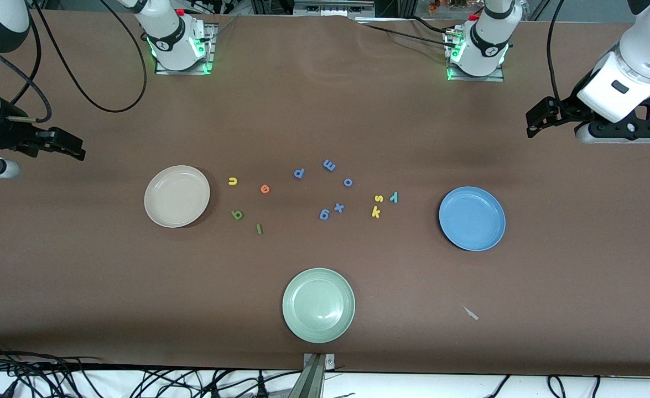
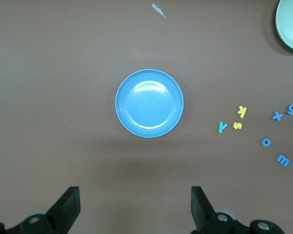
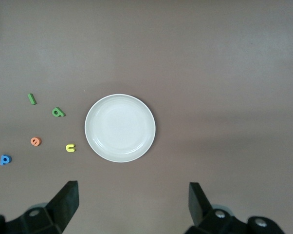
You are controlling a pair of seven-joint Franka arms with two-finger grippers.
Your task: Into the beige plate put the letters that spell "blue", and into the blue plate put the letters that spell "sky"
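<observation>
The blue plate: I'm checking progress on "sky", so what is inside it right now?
Nothing: the blue plate shows only its bare inside in both the front and left wrist views. The yellow s, yellow k and teal y lie on the table beside it.

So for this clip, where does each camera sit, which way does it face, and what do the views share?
Front view: high across the table, facing both bases; sees all three plates, the letters, both arms waiting at the table's ends.
Left wrist view: on the left arm, looking straight down at the blue plate; the open left gripper shows.
Right wrist view: on the right arm, looking down at the beige plate; the open right gripper shows.
Shared: front and left wrist views both show the teal y.
</observation>
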